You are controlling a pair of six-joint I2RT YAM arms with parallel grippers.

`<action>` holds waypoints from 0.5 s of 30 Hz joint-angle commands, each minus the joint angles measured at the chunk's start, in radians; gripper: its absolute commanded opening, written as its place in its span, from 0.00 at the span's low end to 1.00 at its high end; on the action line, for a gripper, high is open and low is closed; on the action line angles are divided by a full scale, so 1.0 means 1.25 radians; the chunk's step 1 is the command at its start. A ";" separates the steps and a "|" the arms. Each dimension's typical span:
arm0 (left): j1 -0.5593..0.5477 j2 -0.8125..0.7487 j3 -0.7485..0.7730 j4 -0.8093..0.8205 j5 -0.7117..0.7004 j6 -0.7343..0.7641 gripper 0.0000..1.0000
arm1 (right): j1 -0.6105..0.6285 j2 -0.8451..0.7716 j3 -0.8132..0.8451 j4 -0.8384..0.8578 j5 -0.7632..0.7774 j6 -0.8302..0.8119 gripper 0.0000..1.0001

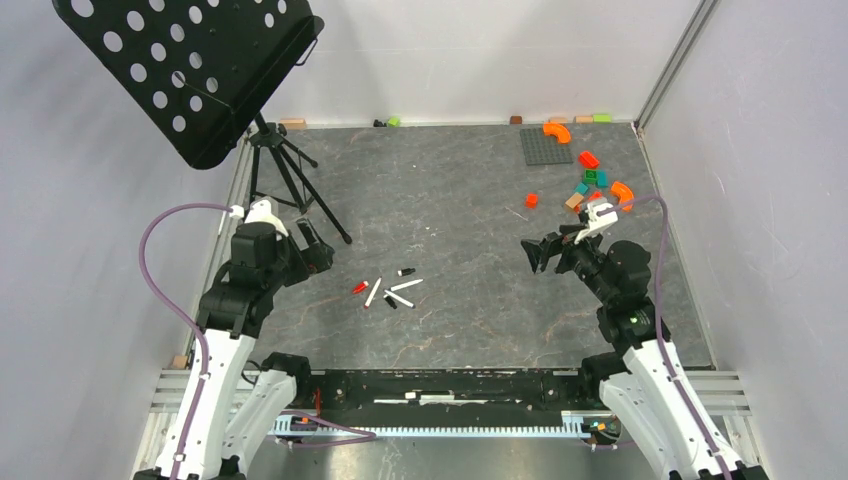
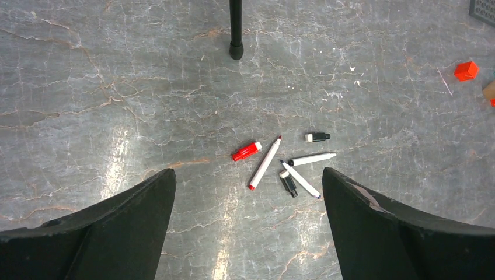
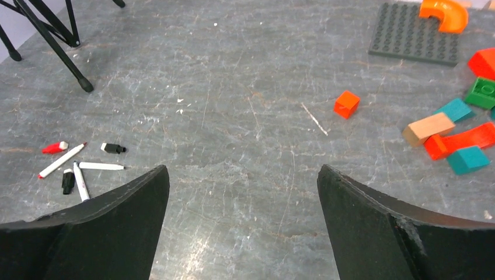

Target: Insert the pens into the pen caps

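**Inspector:** Position of the pens?

**Recorder:** Three white barrels lie loose in one cluster on the surface [image 1: 460,200], left of centre. In the left wrist view the red-tipped pen [image 2: 265,163] lies diagonally, tip far-right and tail near-left. The red cap [image 2: 247,151] is just beside it on the left, not touching. The second pen [image 2: 312,158] lies crosswise, and the third pen [image 2: 300,179] slants the opposite way to the red-tipped one. The far black cap [image 2: 317,137] sits beyond them. The near black cap [image 2: 288,182] sits just beside the third pen. No pen is capped.

**Inspector:** End effectors?

**Recorder:** The left end effector [image 2: 248,171] has its fingers spread wide and holds nothing. The cluster lies directly ahead of its gap. The right end effector [image 3: 243,169] is equally wide and empty, with the cluster well off to its left.

**Inspector:** Assessment?

**Recorder:** The left arm is nearer. The red-tipped pen's long axis runs somewhat oblique to that gap, so a small wrist turn looks necessary before closing across the barrel.
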 commanded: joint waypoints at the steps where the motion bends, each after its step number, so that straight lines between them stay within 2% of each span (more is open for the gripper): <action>1: -0.002 -0.016 0.016 0.007 0.004 0.035 1.00 | 0.000 -0.010 -0.019 -0.009 -0.015 0.022 0.99; 4: -0.003 -0.037 0.010 0.007 -0.015 0.026 1.00 | 0.000 -0.012 -0.035 -0.008 -0.031 0.026 0.98; 9: -0.003 -0.031 0.004 0.003 -0.037 0.014 1.00 | 0.020 0.009 -0.054 0.037 -0.126 0.032 0.98; 15: -0.011 -0.016 0.002 0.000 -0.046 0.006 1.00 | 0.134 0.075 -0.027 0.021 -0.085 0.023 0.98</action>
